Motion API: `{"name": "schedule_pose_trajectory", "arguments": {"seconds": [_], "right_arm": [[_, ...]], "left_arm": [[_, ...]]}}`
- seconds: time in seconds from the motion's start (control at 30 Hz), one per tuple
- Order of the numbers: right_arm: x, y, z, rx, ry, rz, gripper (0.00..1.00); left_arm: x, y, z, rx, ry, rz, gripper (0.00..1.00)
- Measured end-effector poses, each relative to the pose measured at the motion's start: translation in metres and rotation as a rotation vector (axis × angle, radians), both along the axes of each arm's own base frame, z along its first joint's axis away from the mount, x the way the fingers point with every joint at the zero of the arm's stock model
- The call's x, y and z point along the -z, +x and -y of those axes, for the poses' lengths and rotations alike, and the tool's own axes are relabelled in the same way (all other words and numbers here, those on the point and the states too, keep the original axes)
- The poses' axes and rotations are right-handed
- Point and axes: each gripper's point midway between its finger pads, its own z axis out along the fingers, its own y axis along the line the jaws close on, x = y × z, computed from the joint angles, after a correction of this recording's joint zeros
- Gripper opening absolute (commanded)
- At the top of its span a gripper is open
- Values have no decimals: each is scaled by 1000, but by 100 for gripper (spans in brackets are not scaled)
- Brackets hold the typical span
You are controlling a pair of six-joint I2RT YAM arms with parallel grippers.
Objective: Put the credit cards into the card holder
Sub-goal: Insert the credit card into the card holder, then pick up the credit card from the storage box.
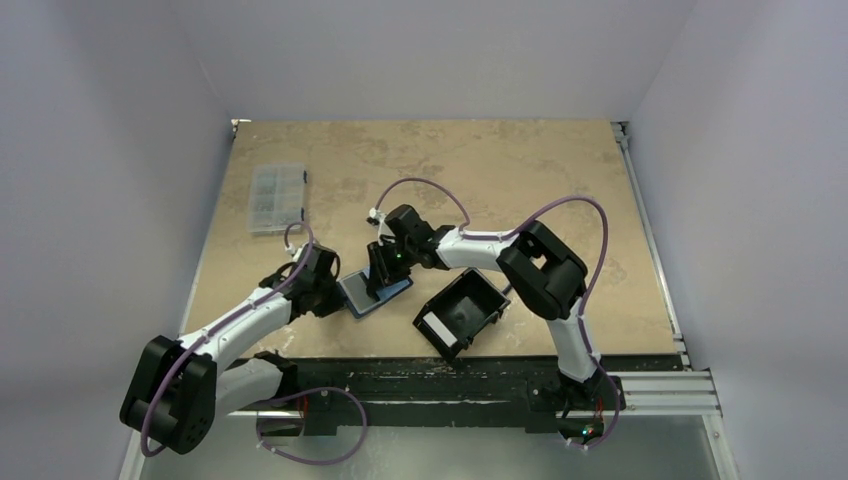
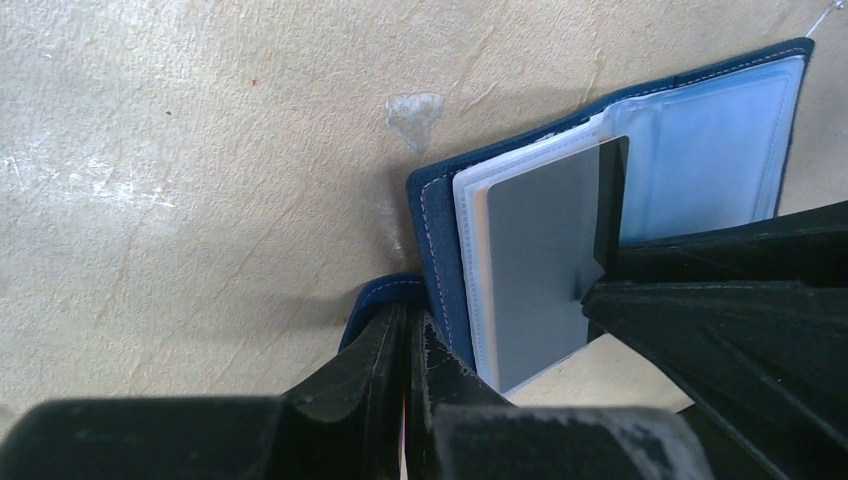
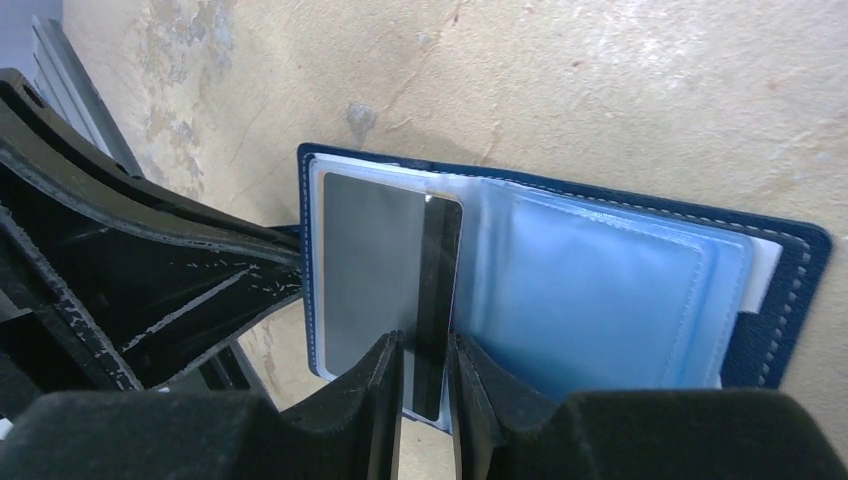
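Card holder (image 3: 790, 290) is lying open on the table (image 1: 500, 170) between the two hands, navy cover down and pale blue plastic sleeves (image 3: 600, 290) facing up. From above, both hands are covering much of it.

Left hand (image 2: 405, 325) is clamping tight on the edge of the cover, and the pinched part is disappearing between its fingers. Right hand (image 3: 425, 350) is straddling the black-striped end of a grey credit card (image 3: 370, 270) with its fingers narrowly apart. Whether they are actually pressing the card is not showing. The card's other end is lying over the sleeves on the side nearer the left hand, and whether it is sitting inside a pocket is hard to judge.

Just beside the card holder, a black tray (image 1: 470, 310) with a white label (image 1: 433, 325) is sitting askew to the table's edge, its inside too dark to read. Farther back, a clear compartment box (image 1: 276, 197) is lying flat, its contents too small to make out.
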Motion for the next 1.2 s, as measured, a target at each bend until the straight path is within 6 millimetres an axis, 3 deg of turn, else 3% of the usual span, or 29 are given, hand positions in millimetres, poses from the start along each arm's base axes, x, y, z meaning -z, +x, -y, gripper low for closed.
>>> {"name": "schedule_pose_trajectory", "arguments": {"seconds": [0.33, 0.47, 0.53, 0.67, 0.83, 0.97, 1.1, 1.2], "right_arm": [[0, -5, -5, -16, -6, 21, 31], [-4, -2, 0, -9, -13, 22, 40], [-9, -2, 5, -8, -25, 30, 45], [-37, 3, 17, 2, -33, 82, 54], [-93, 6, 33, 14, -5, 187, 62], [-129, 0, 53, 27, 0, 257, 68], [-143, -21, 91, 52, -34, 282, 70], [-144, -42, 122, 69, -79, 271, 72]], "left_arm": [[0, 0, 0, 1, -2, 1, 2], [-1, 1, 1, 3, -2, 5, 6], [-2, 0, 0, 4, 0, 4, 13], [-17, 3, -1, 8, 5, 25, 25], [-46, 15, 3, 8, -16, 98, 28], [-56, 17, 4, 13, -21, 114, 35], [-71, 17, 5, 36, -33, 152, 43], [-90, 20, 8, 55, -55, 210, 46]]}}
